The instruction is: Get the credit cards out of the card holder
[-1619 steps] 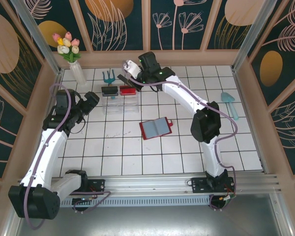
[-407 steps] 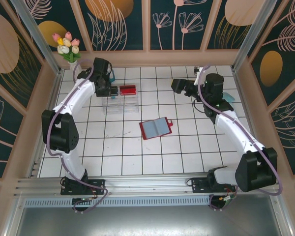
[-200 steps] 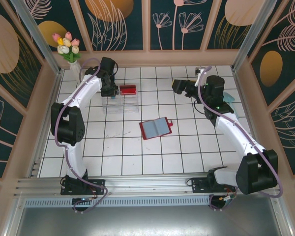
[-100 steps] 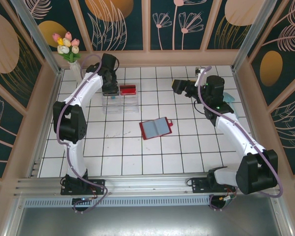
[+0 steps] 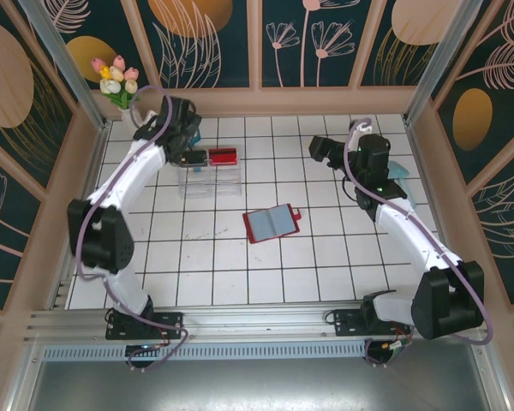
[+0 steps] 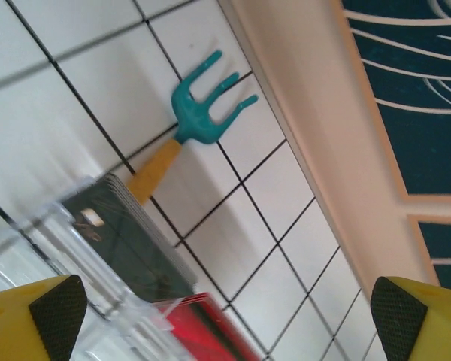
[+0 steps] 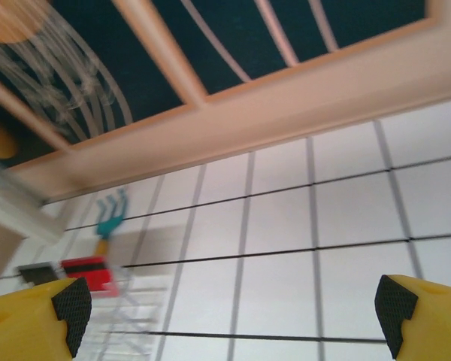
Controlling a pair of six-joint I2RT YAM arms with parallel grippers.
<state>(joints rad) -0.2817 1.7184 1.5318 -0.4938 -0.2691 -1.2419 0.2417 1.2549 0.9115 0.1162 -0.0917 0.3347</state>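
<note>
1. The left end effector point(image 6: 225, 314), clenched over the clear stand point(image 5: 212, 181) a moment ago, is now released. Its fingertips point(image 6: 56, 312) sit at the far edges of the wrist view with nothing between them.
2. Under it, a dark card point(image 6: 128, 241) with a small orange-ish mark sits in the stand, clear of the fingers. I judge this to be a credit card just dropped off, so that delivery looks done.
3. The card holder point(image 5: 272, 223) lies open in the middle of the counter point(image 5: 206, 274), grey-blue pockets up and well apart from both arms. Whether any card remains inside is too small to tell.
4. The left arm reaches far toward the back-left corner. Its wrist is drawn slightly away from the stand and tilted toward the teal fork point(image 6: 209, 113) near the wall.
5. The right arm stretches toward the back right and has hardly shifted. The right end effector point(image 7: 233, 312) is released, empty and raised off the counter.
</note>
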